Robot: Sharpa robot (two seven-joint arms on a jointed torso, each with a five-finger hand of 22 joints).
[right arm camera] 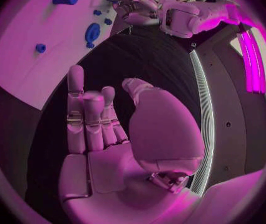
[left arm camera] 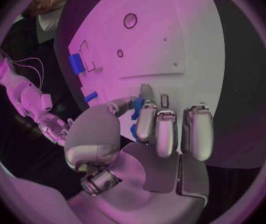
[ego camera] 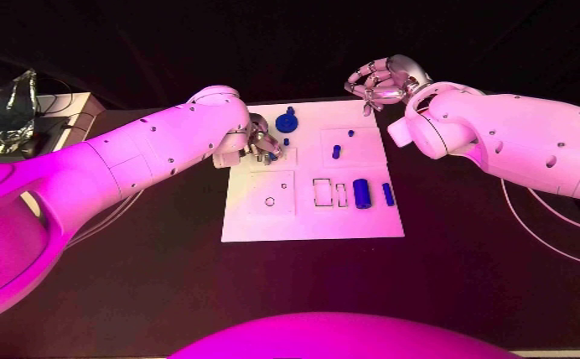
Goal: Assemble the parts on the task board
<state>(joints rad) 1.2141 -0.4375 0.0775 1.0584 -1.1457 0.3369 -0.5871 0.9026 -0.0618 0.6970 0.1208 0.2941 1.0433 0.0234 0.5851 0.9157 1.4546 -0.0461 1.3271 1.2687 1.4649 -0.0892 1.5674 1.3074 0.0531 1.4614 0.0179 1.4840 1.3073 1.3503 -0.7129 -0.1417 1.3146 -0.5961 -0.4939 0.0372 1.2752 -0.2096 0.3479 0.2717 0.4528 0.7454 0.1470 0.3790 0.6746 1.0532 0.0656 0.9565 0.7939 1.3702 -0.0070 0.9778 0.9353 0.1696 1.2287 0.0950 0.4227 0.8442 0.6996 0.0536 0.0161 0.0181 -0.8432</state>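
Left wrist view: the left hand (left arm camera: pixel 148 134) has its fingers (left arm camera: pixel 146 122) curled down on the board (left arm camera: pixel 189 40), with a small blue peg (left arm camera: pixel 137 107) right by the fingertips; whether they pinch it, I cannot tell. The right hand (ego camera: pixel 385 82) hangs past the board's far edge, fingers curled, holding nothing.

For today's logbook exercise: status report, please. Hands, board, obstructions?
Left hand on task board, pinching a small blue part. Right hand empty, fingers curled, off board. Nothing obstructing.
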